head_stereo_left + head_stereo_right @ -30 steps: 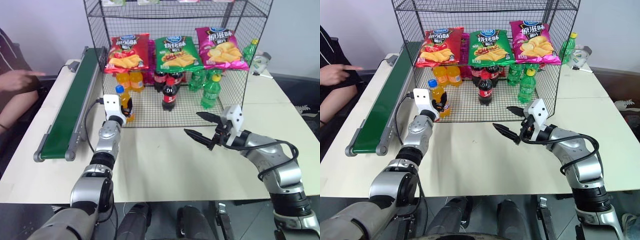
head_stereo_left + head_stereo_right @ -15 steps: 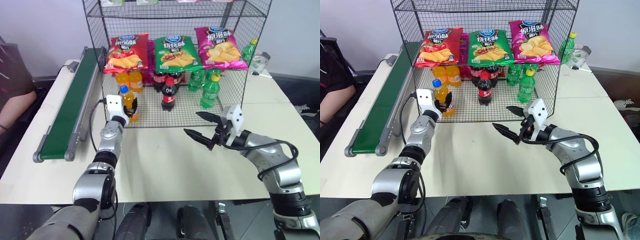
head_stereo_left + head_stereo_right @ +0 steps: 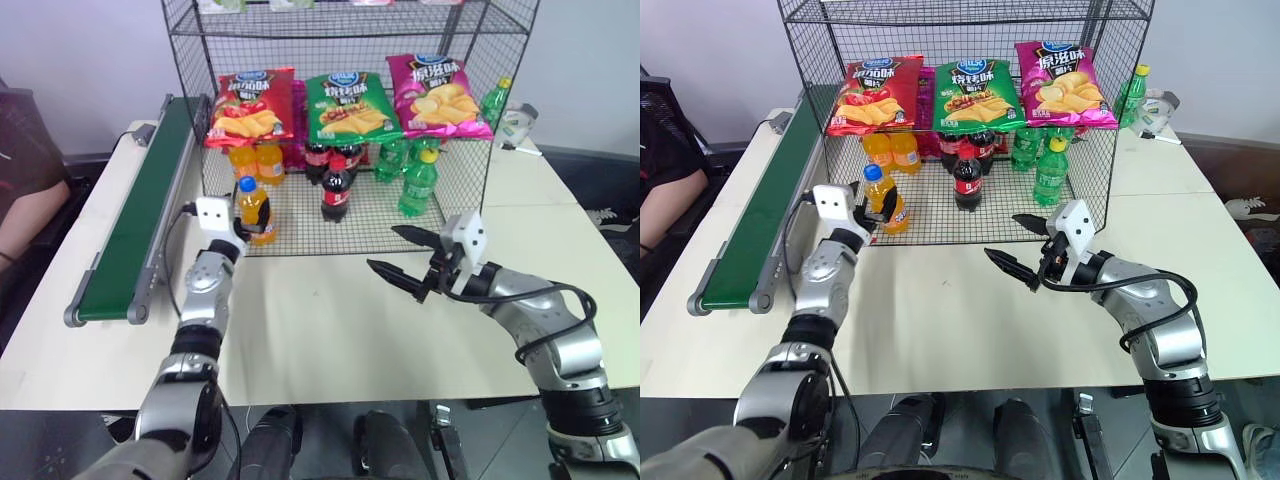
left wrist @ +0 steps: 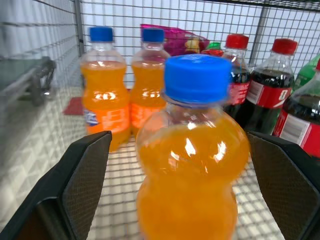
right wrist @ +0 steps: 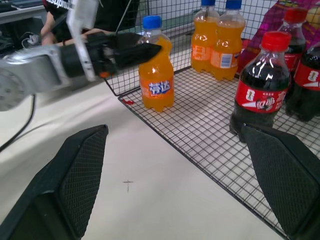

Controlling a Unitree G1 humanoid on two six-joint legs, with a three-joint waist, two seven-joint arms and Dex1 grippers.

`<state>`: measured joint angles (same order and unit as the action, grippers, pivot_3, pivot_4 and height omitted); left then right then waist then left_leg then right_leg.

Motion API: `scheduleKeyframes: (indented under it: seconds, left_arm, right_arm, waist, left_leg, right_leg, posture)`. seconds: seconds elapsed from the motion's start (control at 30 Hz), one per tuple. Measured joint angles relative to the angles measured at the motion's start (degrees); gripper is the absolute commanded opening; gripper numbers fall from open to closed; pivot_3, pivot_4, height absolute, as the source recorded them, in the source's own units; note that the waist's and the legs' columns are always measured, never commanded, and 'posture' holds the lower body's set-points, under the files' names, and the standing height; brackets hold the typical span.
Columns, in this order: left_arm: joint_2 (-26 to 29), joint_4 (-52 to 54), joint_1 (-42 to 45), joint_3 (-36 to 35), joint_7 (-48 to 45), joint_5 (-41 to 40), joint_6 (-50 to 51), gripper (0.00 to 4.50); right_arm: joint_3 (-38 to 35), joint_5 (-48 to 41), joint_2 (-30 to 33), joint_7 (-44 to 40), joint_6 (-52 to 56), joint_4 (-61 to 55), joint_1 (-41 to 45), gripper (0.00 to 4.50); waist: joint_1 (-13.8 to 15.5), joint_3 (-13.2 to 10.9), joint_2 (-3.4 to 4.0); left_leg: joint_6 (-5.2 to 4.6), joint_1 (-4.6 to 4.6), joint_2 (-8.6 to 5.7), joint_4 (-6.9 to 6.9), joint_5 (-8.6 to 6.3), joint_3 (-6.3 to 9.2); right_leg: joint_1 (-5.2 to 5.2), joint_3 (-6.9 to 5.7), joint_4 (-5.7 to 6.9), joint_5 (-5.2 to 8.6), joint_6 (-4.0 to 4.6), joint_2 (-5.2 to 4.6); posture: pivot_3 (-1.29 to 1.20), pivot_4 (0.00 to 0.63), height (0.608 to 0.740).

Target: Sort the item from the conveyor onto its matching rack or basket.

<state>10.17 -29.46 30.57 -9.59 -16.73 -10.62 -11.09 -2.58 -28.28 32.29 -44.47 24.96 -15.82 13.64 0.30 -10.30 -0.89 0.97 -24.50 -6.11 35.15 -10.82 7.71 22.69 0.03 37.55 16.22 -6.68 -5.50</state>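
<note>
The item, a small orange soda bottle [image 3: 251,207] with a blue cap, stands upright at the front left corner of the rack's [image 3: 372,226] bottom wire tier. My left gripper [image 3: 238,222] is open, and its fingers [image 4: 82,180] flank the bottle [image 4: 192,165] without gripping it. The right wrist view shows the same bottle [image 5: 156,70] with a left finger passing in front of its shoulder. My right gripper [image 3: 385,248] hangs open and empty over the table in front of the rack. The green conveyor [image 3: 140,215] runs along the left of the table.
Behind the item stand two more orange bottles [image 3: 258,160], then cola bottles [image 3: 336,185] and green bottles [image 3: 420,180] to the right. Chip bags [image 3: 348,105] lie on the tier above. A person's arm [image 3: 25,190] is at the far left. A green bottle [image 3: 497,100] stands behind the rack at the right.
My left gripper has opened, let go of the orange bottle and drawn back a little. The bottle stays on the bottom tier. The person's hand has pulled away. My right arm is still.
</note>
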Motion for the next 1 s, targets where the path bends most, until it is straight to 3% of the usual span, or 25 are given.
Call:
scheduleKeyframes:
  seconds: [0.23, 0.47, 0.8, 1.0]
  left_arm:
    - [2.78, 16.73, -4.9, -0.23, -0.57, -1.51, 9.07, 4.44]
    - [3.68, 19.97, -5.79, -0.17, -3.93, -3.84, 14.48, 4.44]
    - [25.47, 36.87, -17.94, -3.98, -18.97, -14.19, 35.25, 4.44]
    - [29.65, 40.88, -25.32, -10.08, -20.96, -17.7, 40.86, 4.44]
  right_arm:
    - [0.06, 0.0, 0.03, -0.65, 0.0, 0.11, 0.41, 4.5]
    - [0.19, 0.02, 0.01, -1.28, -0.02, 0.25, 1.19, 4.5]
    - [-3.6, -0.05, 4.78, -2.6, 0.23, 0.29, -0.98, 4.5]
    - [-4.94, 0.02, 5.67, -3.6, 0.05, 1.81, -1.62, 4.5]
  waist:
    - [0.33, 0.01, 0.02]
    - [0.37, 0.02, 0.02]
    - [-0.73, 0.03, 0.11]
    - [-0.72, 0.02, 0.13]
  left_leg:
    - [0.0, 0.02, 0.0, 0.02, 0.0, 0.0]
    - [0.0, 0.02, 0.0, 0.01, 0.0, 0.0]
    - [0.0, 0.04, 0.08, -0.11, -0.02, 0.0]
    - [0.0, 0.03, 0.09, -0.13, -0.03, 0.0]
  right_leg:
    - [-0.03, 0.0, 0.0, 0.0, 0.01, -0.01]
    - [-0.03, 0.0, 0.0, 0.01, 0.01, -0.02]
    - [0.0, 0.08, -0.05, 0.03, 0.06, -0.08]
    - [0.0, 0.13, -0.11, 0.12, 0.23, -0.11]
  posture:
    - [0.0, 0.15, 0.74]
    - [0.0, 0.15, 0.74]
    - [0.0, 0.15, 0.74]
    - [0.0, 0.15, 0.74]
